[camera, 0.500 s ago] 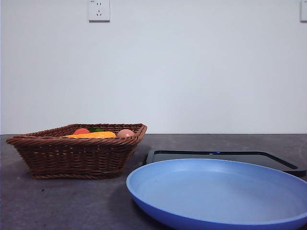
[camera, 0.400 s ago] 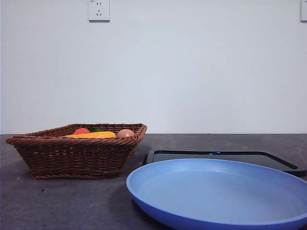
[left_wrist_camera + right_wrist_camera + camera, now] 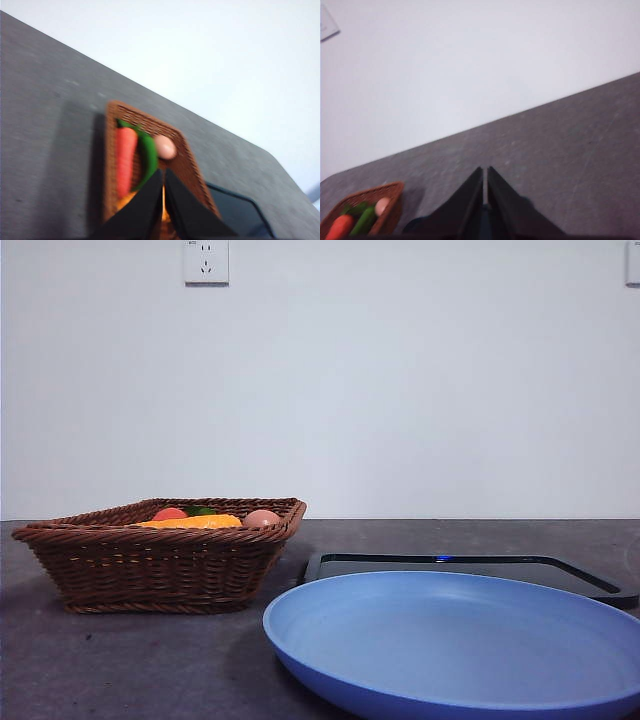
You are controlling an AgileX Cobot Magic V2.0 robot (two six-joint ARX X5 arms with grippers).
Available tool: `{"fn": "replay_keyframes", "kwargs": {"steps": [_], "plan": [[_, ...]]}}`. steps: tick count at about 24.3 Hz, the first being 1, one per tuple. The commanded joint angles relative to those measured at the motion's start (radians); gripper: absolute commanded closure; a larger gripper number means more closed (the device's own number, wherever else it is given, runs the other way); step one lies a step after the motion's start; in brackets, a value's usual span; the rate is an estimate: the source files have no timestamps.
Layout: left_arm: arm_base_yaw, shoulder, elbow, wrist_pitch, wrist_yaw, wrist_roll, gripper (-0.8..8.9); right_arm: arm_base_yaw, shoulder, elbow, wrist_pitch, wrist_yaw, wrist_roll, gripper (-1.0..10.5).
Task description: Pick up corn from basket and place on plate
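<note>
The corn [image 3: 192, 522] lies inside the basket [image 3: 150, 565], its orange-yellow length showing just above the braided rim in the front view, with a small red item [image 3: 169, 513] and a green one [image 3: 203, 510] behind it and a round peach-coloured item [image 3: 262, 518] beside its end. In the left wrist view only a sliver of its yellow shows between and beside the black jaws, near an orange-red carrot-like piece [image 3: 125, 159], a curved green piece [image 3: 148, 155] and the peach-coloured ball. The basket stands on the dark grey table [image 3: 130, 665], apart from the light-blue plate [image 3: 460, 645], which sits nearest the front camera with nothing on it; a flat black tray [image 3: 470, 568] lies just behind the plate. The left gripper [image 3: 163, 177] is held back short of the basket, pointing level towards it, its jaws pressed nearly together and holding nothing. The right gripper [image 3: 485, 175] is over bare table away from the basket, its jaws likewise closed on nothing. Neither arm shows in the front view.
</note>
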Motion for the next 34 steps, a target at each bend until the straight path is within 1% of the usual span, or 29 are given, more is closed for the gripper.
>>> {"fn": "replay_keyframes", "kwargs": {"steps": [1, 5, 9, 12, 14, 16, 19, 21, 25, 26, 27, 28, 29, 30, 31, 34], "plan": [[0.004, 0.060, 0.072, -0.025, 0.056, 0.045, 8.06, -0.001, 0.068, 0.077, -0.046, -0.040, -0.034, 9.4], [0.003, 0.163, 0.180, -0.103, 0.109, 0.130, 8.06, -0.001, 0.193, 0.191, -0.153, -0.146, -0.078, 9.4], [-0.005, 0.261, 0.280, -0.201, 0.142, 0.222, 8.06, 0.000, 0.327, 0.299, -0.259, -0.297, -0.115, 9.4], [-0.023, 0.335, 0.338, -0.285, 0.199, 0.274, 8.06, 0.005, 0.421, 0.369, -0.359, -0.380, -0.169, 9.4], [-0.037, 0.377, 0.364, -0.341, 0.234, 0.305, 8.06, 0.020, 0.471, 0.405, -0.431, -0.381, -0.214, 9.4], [-0.058, 0.422, 0.391, -0.420, 0.257, 0.352, 8.06, 0.041, 0.528, 0.441, -0.527, -0.377, -0.275, 9.4], [-0.092, 0.478, 0.410, -0.507, 0.267, 0.408, 8.06, 0.074, 0.599, 0.469, -0.642, -0.342, -0.349, 9.4], [-0.116, 0.509, 0.413, -0.533, 0.267, 0.424, 8.06, 0.100, 0.636, 0.472, -0.686, -0.311, -0.375, 9.4], [-0.156, 0.568, 0.413, -0.532, 0.266, 0.425, 7.99, 0.168, 0.706, 0.472, -0.719, -0.235, -0.383, 9.4], [-0.159, 0.578, 0.413, -0.528, 0.266, 0.424, 7.56, 0.184, 0.716, 0.472, -0.718, -0.233, -0.381, 9.1], [-0.159, 0.583, 0.414, -0.528, 0.266, 0.420, 6.84, 0.193, 0.720, 0.472, -0.717, -0.230, -0.380, 8.5], [-0.159, 0.585, 0.415, -0.525, 0.266, 0.420, 5.64, 0.203, 0.724, 0.472, -0.713, -0.227, -0.375, 7.6], [-0.160, 0.585, 0.415, -0.522, 0.266, 0.418, 4.60, 0.207, 0.724, 0.472, -0.711, -0.217, -0.370, 7.0], [-0.161, 0.585, 0.415, -0.518, 0.267, 0.414, 3.84, 0.211, 0.724, 0.472, -0.711, -0.212, -0.370, 6.8], [-0.162, 0.585, 0.415, -0.518, 0.267, 0.413, 3.53, 0.214, 0.724, 0.472, -0.711, -0.212, -0.369, 6.8], [-0.162, 0.585, 0.415, -0.518, 0.268, 0.413, 3.53, 0.216, 0.725, 0.472, -0.711, -0.212, -0.369, 6.8]]}}
